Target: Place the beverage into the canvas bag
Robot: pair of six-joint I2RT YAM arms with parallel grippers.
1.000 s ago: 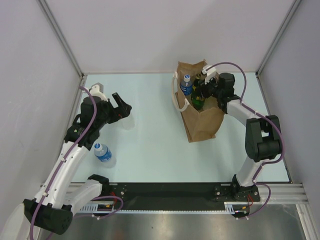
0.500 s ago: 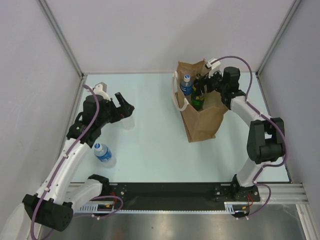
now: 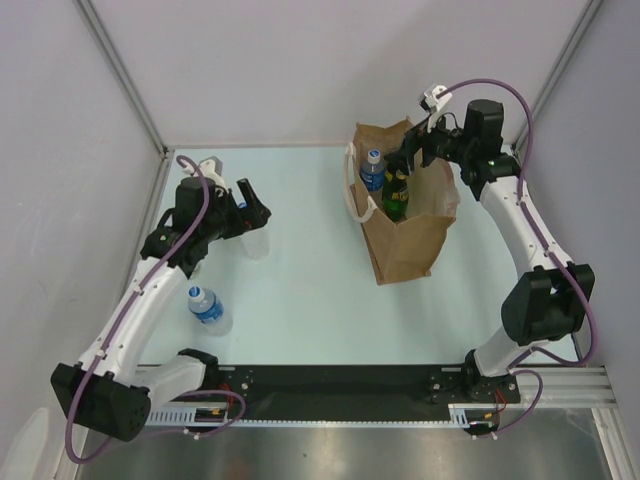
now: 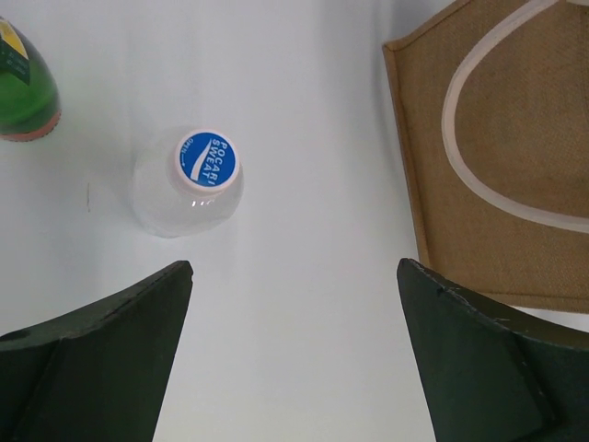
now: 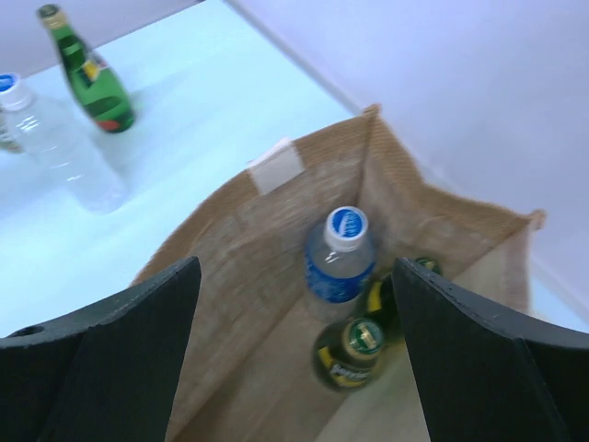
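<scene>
Right end effector [image 3: 414, 152] has risen out of the canvas bag [image 3: 405, 240] since a second ago and now hangs above its far rim, fingers spread wide, empty; left end effector [image 3: 248, 205] has pushed farther out over the counter [image 3: 310, 290], also spread wide, hovering above a clear beverage bottle [image 4: 206, 158] with a blue cap, not touching it; inside the upright bag stand a water bottle [image 5: 339, 262] and two dark green bottles [image 5: 350, 354]; a second water bottle [image 3: 208, 308] stands on the counter near the left arm.
</scene>
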